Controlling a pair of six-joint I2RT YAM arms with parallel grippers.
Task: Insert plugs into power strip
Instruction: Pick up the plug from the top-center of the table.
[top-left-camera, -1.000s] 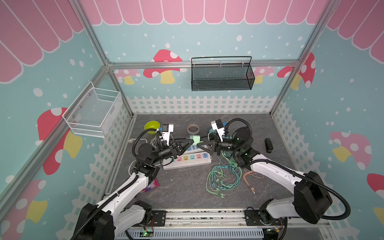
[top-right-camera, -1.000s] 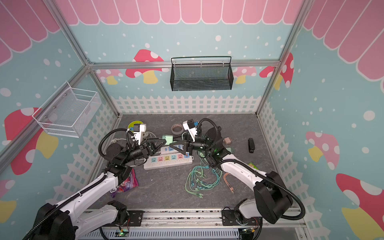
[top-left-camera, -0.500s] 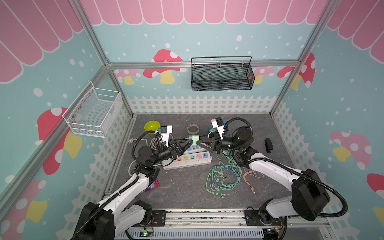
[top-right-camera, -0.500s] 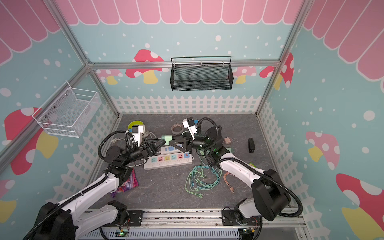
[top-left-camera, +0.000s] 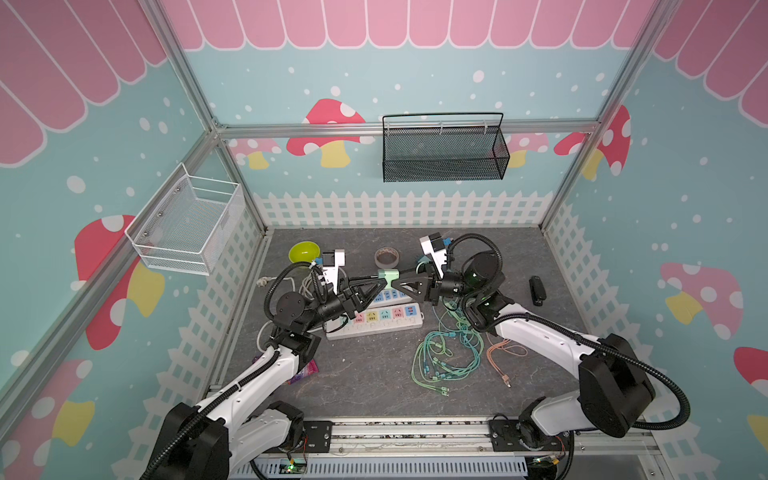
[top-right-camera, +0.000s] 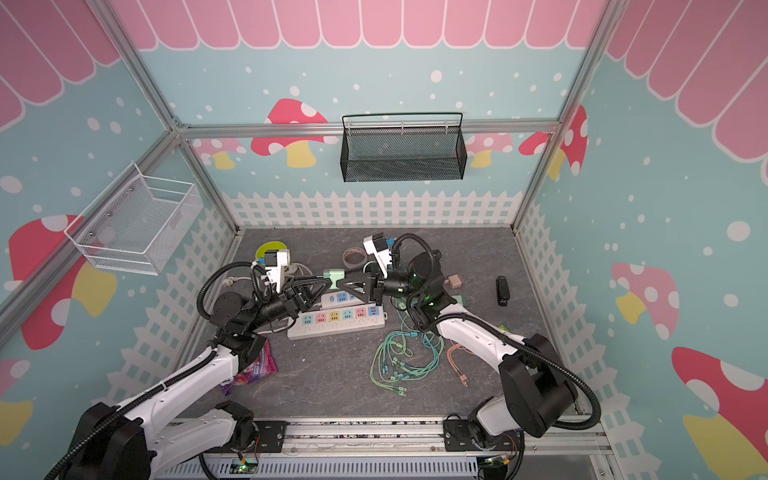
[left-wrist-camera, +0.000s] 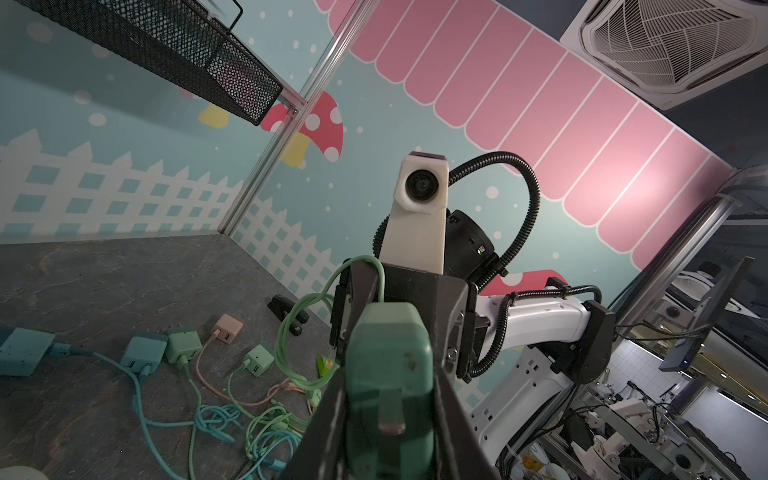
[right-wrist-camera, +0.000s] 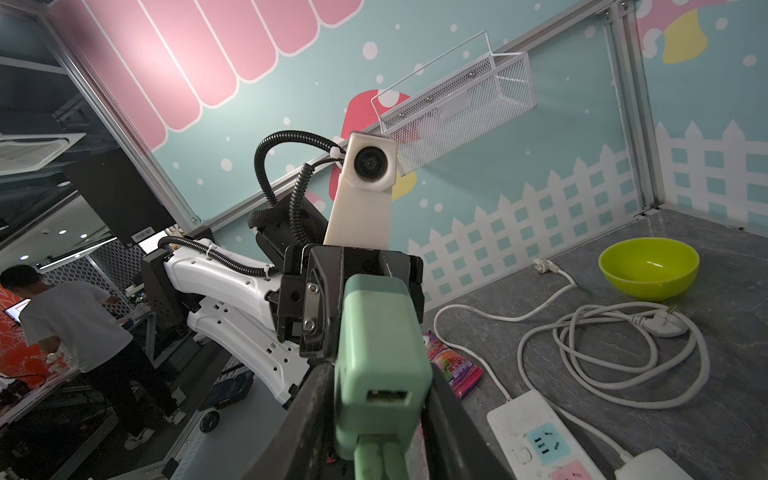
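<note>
Left gripper (top-left-camera: 382, 281) is clenched on the mint plug (top-left-camera: 388, 274), prongs facing its wrist camera. The right gripper (top-left-camera: 395, 281) meets it nose to nose with jaws closing around the cabled end, so only the left grasps it in mid-air, the strip (top-left-camera: 374, 326) at its 6 o'clock. Judged step: hand-over before insertion, so next one gripper must let go and the other turn the prongs down over a free socket. Room: tape roll (top-left-camera: 386, 257) near at 12 o'clock, cable tangle (top-left-camera: 444, 353) at 4 o'clock, walls well apart.
</note>
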